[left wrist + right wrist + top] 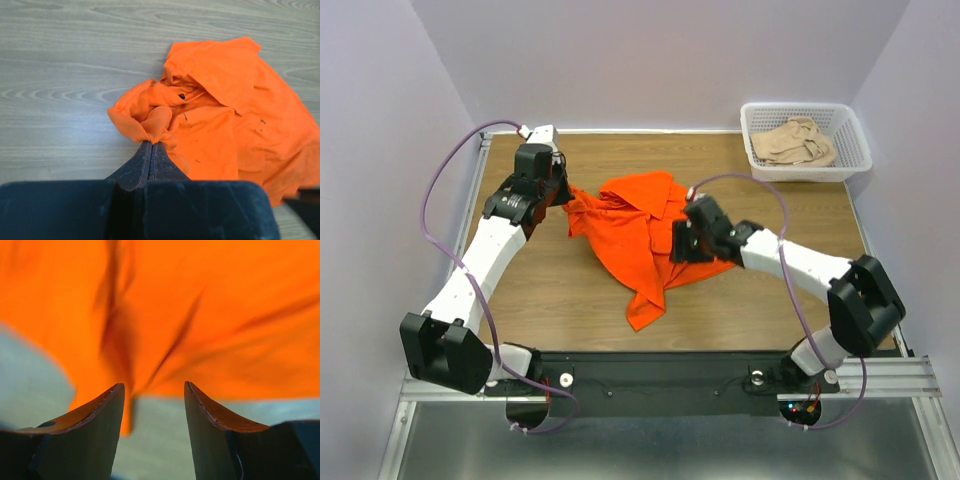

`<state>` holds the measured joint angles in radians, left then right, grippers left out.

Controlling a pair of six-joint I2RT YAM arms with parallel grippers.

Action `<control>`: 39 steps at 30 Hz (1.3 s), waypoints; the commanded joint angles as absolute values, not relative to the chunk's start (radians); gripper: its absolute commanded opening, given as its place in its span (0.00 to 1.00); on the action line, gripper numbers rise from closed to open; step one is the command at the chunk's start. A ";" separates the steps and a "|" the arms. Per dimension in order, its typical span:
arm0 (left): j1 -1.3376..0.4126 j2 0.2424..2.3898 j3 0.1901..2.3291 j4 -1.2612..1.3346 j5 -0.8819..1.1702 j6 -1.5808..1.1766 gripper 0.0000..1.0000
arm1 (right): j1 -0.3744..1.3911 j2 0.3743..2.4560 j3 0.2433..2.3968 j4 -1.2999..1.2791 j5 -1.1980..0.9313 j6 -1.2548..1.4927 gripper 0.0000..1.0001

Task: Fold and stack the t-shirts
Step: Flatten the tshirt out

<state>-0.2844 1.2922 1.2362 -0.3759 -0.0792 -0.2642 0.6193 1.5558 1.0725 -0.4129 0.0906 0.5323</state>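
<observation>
Reaching out from its base at the near left corner, the left arm stretches along the left side of the table, elbow low, wrist bent inward at the far end. The left gripper points toward the middle, its fingers pressed together on a bunched fold at the left edge of the orange t-shirt; in the left wrist view the cloth puckers into a small knot right at the tips.

The right arm rises from the near right corner, folds at a high elbow and runs leftward and slightly away, bringing the right gripper onto the shirt's right side. In the right wrist view its fingers stand apart, with bare table showing in the gap and the cloth, blurred, just past the tips; nothing sits between them.

The orange t-shirt lies crumpled in the middle of the table, between the two grippers. Its bulk spreads left to right, from the pinched corner to the part under the right gripper. A narrower tongue of cloth runs from that mass toward the near edge, but the shirt's longest run goes roughly left to right. Which end is collar and which is hem cannot be told.

The beige t-shirt sits rumpled inside the white basket at the far right corner, well apart from both grippers.
</observation>
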 commanded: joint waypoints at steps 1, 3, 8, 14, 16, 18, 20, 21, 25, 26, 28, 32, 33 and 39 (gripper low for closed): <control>-0.270 1.243 1.216 -0.304 -0.066 -0.278 0.00 | 0.748 1.465 0.941 -0.394 0.011 0.606 0.57; -0.270 1.241 1.213 -0.301 -0.063 -0.278 0.00 | 0.811 1.419 0.866 -0.338 0.015 0.647 0.56; -0.268 1.238 1.206 -0.307 -0.067 -0.268 0.00 | 0.880 1.400 0.752 -0.203 0.020 0.657 0.55; -0.265 1.235 1.196 -0.319 -0.074 -0.264 0.00 | 0.933 1.482 0.715 -0.060 0.035 0.580 0.54; -0.265 1.232 1.201 -0.322 -0.072 -0.265 0.00 | 0.934 1.508 0.715 -0.017 0.018 0.568 0.53; -0.265 1.230 1.209 -0.325 -0.075 -0.264 0.00 | 0.942 1.519 0.709 0.030 0.005 0.557 0.53; -0.265 1.233 1.218 -0.328 -0.080 -0.259 0.00 | 0.948 1.537 0.707 0.049 -0.026 0.554 0.52; -0.265 1.233 1.219 -0.331 -0.081 -0.259 0.00 | 0.948 1.545 0.707 0.054 -0.031 0.552 0.52; -0.264 1.235 1.220 -0.328 -0.084 -0.259 0.00 | 0.956 1.591 0.706 0.067 -0.035 0.543 0.50; -0.262 1.236 1.218 -0.327 -0.084 -0.259 0.00 | 0.957 1.603 0.706 0.067 -0.032 0.538 0.46; -0.259 1.242 1.221 -0.325 -0.086 -0.255 0.00 | 0.957 1.605 0.698 0.066 -0.006 0.531 0.31; -0.236 1.261 1.242 -0.319 -0.109 -0.255 0.00 | 0.954 1.519 0.715 -0.044 0.179 0.477 0.08; -0.227 1.267 1.250 -0.318 -0.106 -0.256 0.00 | 0.951 1.494 0.733 -0.089 0.231 0.457 0.05; -0.170 1.420 1.468 -0.304 -0.038 -0.302 0.00 | 0.761 1.358 0.987 -0.424 0.631 0.212 0.01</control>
